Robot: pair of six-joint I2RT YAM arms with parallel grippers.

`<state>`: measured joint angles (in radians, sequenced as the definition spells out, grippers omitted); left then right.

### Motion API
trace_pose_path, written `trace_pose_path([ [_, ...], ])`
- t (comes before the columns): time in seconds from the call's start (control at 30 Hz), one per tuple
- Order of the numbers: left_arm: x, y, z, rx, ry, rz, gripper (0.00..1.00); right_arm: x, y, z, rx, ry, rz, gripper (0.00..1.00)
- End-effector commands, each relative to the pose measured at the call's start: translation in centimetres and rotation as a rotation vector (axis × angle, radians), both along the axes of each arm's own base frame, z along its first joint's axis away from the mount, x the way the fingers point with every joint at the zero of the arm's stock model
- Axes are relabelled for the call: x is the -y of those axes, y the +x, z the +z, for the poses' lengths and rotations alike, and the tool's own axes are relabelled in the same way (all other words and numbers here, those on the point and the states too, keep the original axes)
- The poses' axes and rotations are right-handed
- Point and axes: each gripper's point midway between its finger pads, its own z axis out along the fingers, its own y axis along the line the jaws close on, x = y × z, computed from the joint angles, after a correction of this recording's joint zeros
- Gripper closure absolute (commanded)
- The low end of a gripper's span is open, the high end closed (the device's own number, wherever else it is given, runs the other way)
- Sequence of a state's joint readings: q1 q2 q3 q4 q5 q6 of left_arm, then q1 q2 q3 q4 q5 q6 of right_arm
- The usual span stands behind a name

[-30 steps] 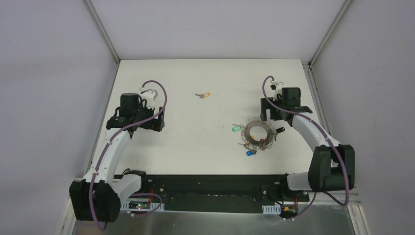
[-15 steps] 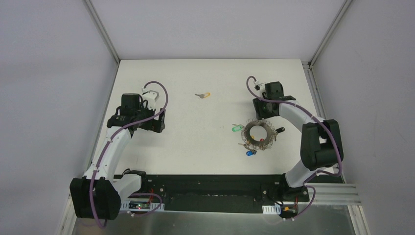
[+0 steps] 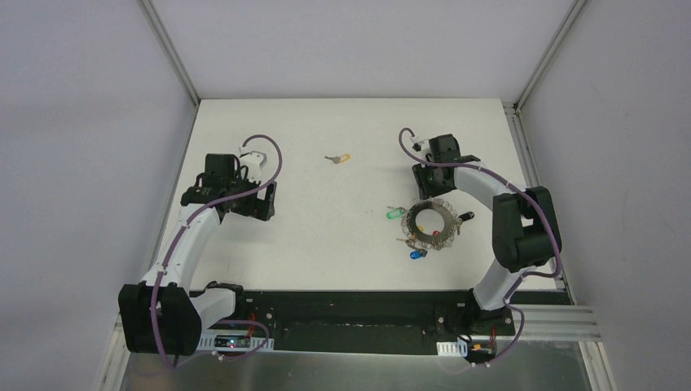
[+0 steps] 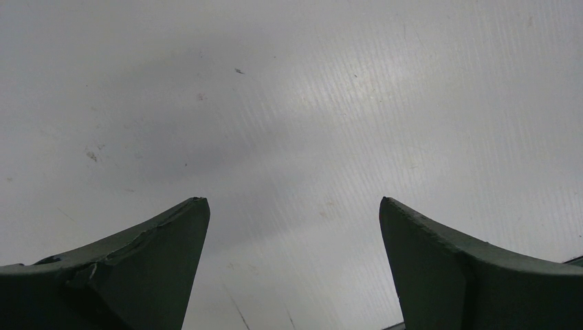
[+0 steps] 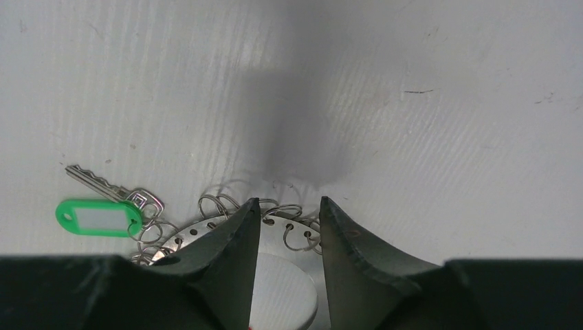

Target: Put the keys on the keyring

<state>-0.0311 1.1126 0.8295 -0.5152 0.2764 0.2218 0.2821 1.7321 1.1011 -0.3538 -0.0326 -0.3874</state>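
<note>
1. From overhead, the keyring (image 3: 416, 221) lies flat on the white table (image 3: 326, 244), between 3 and 4 o'clock from the table's middle. It is fringed all round with small wire loops.
2. Around the ring I can pick out a green key (image 3: 394, 214) at about 9 o'clock, a black key (image 3: 466, 217) at 3 o'clock and a blue key (image 3: 418, 253) near 7 o'clock. A red key (image 3: 437, 235) sits at the inner edge toward 5 o'clock.
3. A yellow key (image 3: 339, 159) lies alone, well apart from the ring, at about 12 o'clock from the table's middle.
4. The right claw (image 3: 428, 183) is at the ring's 12 o'clock side.
5. On its wrist camera, the right claw (image 5: 289, 203) has its two dark fingers (image 5: 234, 247) drawn in to a narrow gap. A short stretch of the keyring (image 5: 289, 232), rim and loops, shows in that gap.
6. I cannot tell whether the right claw is pinching the rim or a loop, or only sitting over them.
7. In that same view, the green key (image 5: 98, 217) lies at 9 o'clock from the fingers with its silver blade pointing toward 10 o'clock.
8. The left claw (image 3: 261, 199) is at 9 o'clock on the table, well apart from every key.
9. On its own camera the left claw (image 4: 294, 201) has its jaws spread wide, with bare table between them and nothing held.
</note>
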Motion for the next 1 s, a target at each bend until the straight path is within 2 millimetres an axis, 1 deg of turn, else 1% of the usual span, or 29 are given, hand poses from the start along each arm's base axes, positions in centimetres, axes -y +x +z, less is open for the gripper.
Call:
trace_pose_path([
  [0.0,-0.4,0.7,1.1,0.022,0.019,-0.002,0.02,0.9,0.5,1.2,0.033,-0.057,-0.018,0.61],
  [0.07,-0.4,0.7,1.1,0.021,0.019,-0.003,0.02,1.1,0.1,1.5,0.04,-0.06,-0.021,0.61],
  [0.27,-0.5,0.7,0.9,0.016,0.028,-0.003,0.03,2.2,-1.1,1.5,0.038,-0.083,-0.034,0.64],
  [0.47,-0.7,0.6,1.0,0.021,0.038,-0.003,0.04,2.9,-2.1,2.2,0.032,-0.036,-0.053,0.64],
  [0.53,-0.7,0.6,1.0,0.021,0.042,-0.002,0.04,2.4,-2.5,2.5,0.022,0.011,-0.04,0.63],
  [0.7,-0.8,0.6,1.0,0.02,0.044,-0.004,0.04,1.8,-2.8,2.6,0.009,0.046,-0.021,0.63],
  [0.83,-0.7,0.6,1.1,0.022,0.042,-0.006,0.05,0.8,-2.6,2.9,0.015,0.081,0.018,0.62],
  [0.97,-0.7,0.6,1.0,0.019,0.04,-0.007,0.05,-0.3,-2.0,2.9,0.026,0.069,0.055,0.62],
])
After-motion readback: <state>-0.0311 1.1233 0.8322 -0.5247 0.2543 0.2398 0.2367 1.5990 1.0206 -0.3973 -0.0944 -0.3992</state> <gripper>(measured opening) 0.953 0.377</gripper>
